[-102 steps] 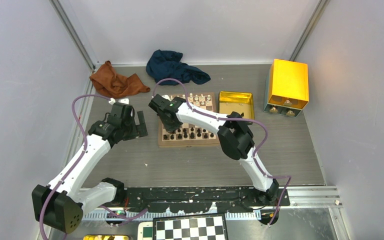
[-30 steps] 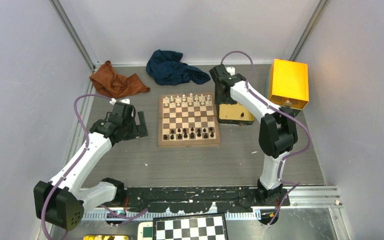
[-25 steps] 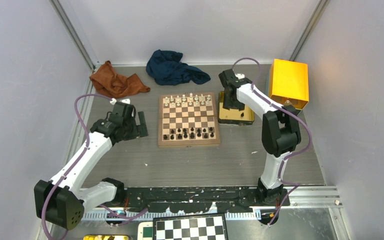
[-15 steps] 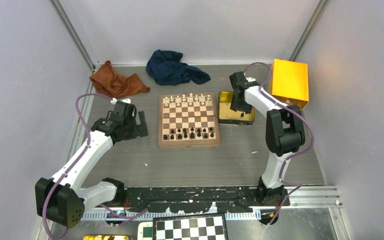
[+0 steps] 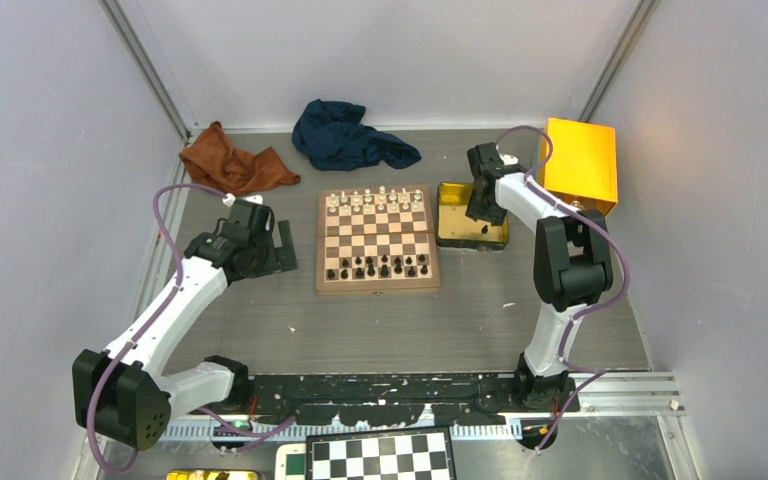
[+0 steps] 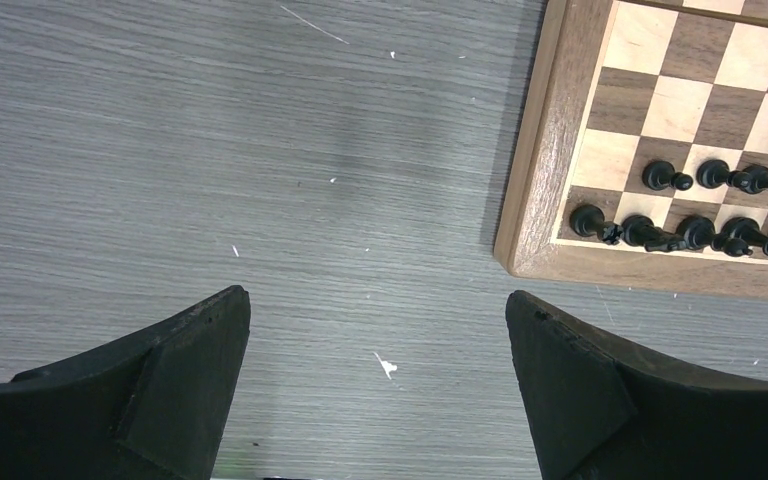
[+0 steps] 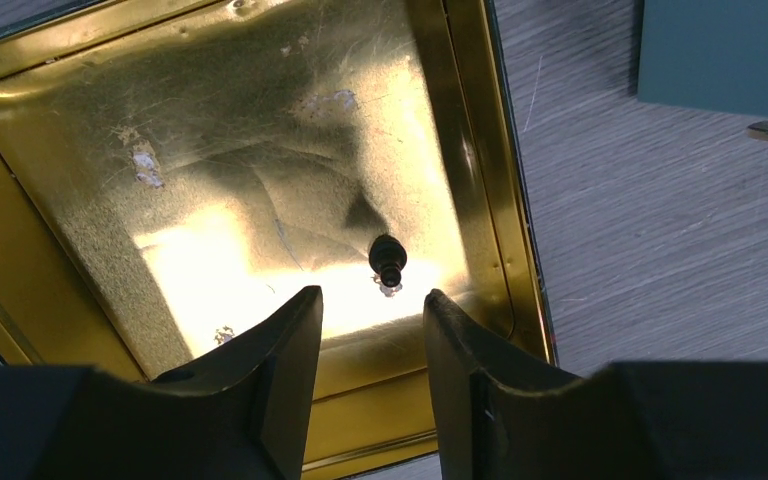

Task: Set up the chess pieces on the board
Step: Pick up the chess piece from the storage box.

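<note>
"So, the right tool (image 7: 372, 300): how wide is it?"

"Partly open. There is a narrow gap between its two fingers (image 7: 280, 345) and nothing in it. It hangs over the gold tin tray (image 7: 480, 150). One black piece (image 7: 388, 258) sits on the tray floor just beyond the fingertips, apart from both."

"And the left tool (image 6: 375, 320)?"

"Spread wide and empty, above bare desk (image 6: 160, 150) just left of the board (image 6: 532, 150)."

"What is hard to make out?"

"From above, the right tool's fingers are hidden under its own wrist, and the tray piece is only a dark speck there. I cannot tell whether that piece stands or lies. The left wrist camera cuts the board off, so only its near left corner shows. From overhead, the pieces are too small to tell one kind from another."

"How does the board look?"

"It is wooden, with light and dark brown squares and a brown rim. It lies mid-desk between the two arms, and the tray is just beside its right edge. The black chess pieces (image 5: 380, 268) stand in the two rows nearest the arms. Cream pieces (image 5: 375, 200) line the far side, and the middle squares are bare wood."
</note>
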